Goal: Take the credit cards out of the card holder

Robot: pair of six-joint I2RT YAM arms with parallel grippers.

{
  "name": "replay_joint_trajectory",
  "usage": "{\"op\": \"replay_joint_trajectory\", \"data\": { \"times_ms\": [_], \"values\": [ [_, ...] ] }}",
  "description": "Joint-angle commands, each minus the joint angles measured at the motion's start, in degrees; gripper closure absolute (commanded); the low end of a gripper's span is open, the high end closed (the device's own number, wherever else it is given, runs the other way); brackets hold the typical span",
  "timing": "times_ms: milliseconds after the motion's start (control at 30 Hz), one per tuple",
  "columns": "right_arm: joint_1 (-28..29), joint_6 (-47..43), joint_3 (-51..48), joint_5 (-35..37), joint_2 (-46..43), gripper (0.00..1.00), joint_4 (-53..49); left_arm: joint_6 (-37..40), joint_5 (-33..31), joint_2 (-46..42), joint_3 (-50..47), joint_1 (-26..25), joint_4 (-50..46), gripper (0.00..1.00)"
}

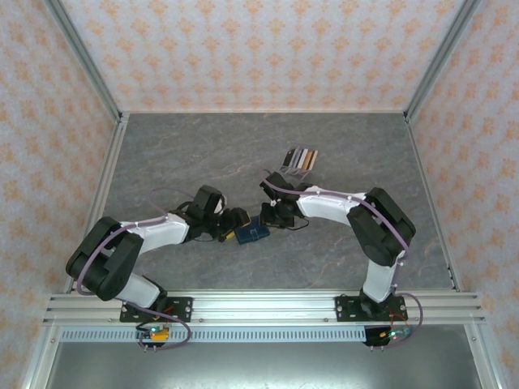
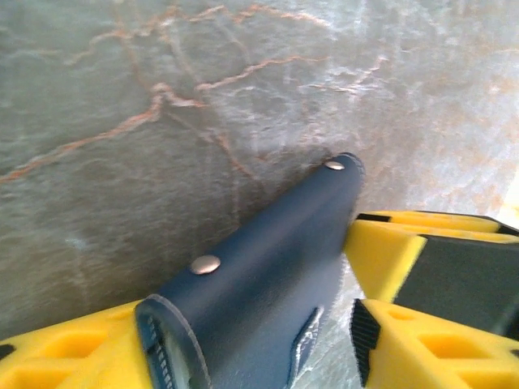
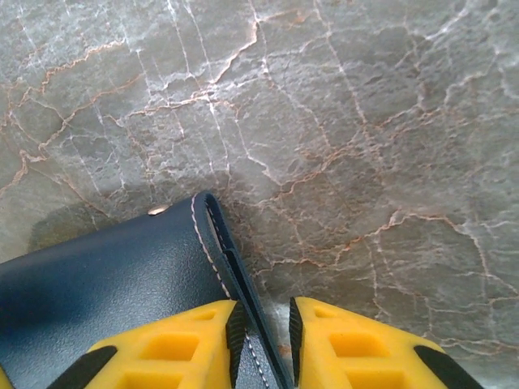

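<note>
The navy-blue card holder (image 1: pixel 252 233) lies on the table between my two grippers. In the left wrist view the card holder (image 2: pixel 268 267) rests against my left gripper's (image 2: pixel 251 344) near finger, its two snap studs facing up. Bare table shows between it and the other pad, so these jaws are open around it. My right gripper (image 3: pixel 261 320) is shut on the stitched edge flap of the card holder (image 3: pixel 105 275). In the top view the left gripper (image 1: pixel 236 224) and right gripper (image 1: pixel 270 217) flank it. Several credit cards (image 1: pixel 298 160) stand in a clear rack farther back. The holder's inside is hidden.
The grey marbled table (image 1: pixel 178 154) is walled by patterned panels on three sides. A yellow finger of the right gripper (image 2: pixel 389 247) shows close beside the holder in the left wrist view. An aluminium rail (image 1: pixel 268 304) runs along the near edge.
</note>
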Motion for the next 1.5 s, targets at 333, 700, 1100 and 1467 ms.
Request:
{"op": "replay_joint_trajectory", "data": {
  "times_ms": [333,700,1100,1467],
  "values": [
    [0.31,1.71,-1.34,0.61,-3.04,0.72,1.15,4.46,-2.55,-8.46,2.58,-0.05,-7.45,0.82],
    [0.22,2.38,-4.25,16.67,-14.89,0.39,-3.7,24.41,-35.83,-11.91,24.48,-1.66,-56.17,0.88],
    [0.13,2.91,-7.31,23.52,-19.92,0.26,-5.16,23.92,-64.34,1.46,38.6,-8.2,-75.94,0.96],
    [-0.57,4.62,-7.66,26.74,-21.77,0.26,-6.03,25.4,-42.92,10.61,40.46,-11.85,-57.93,0.7]
  ]
}}
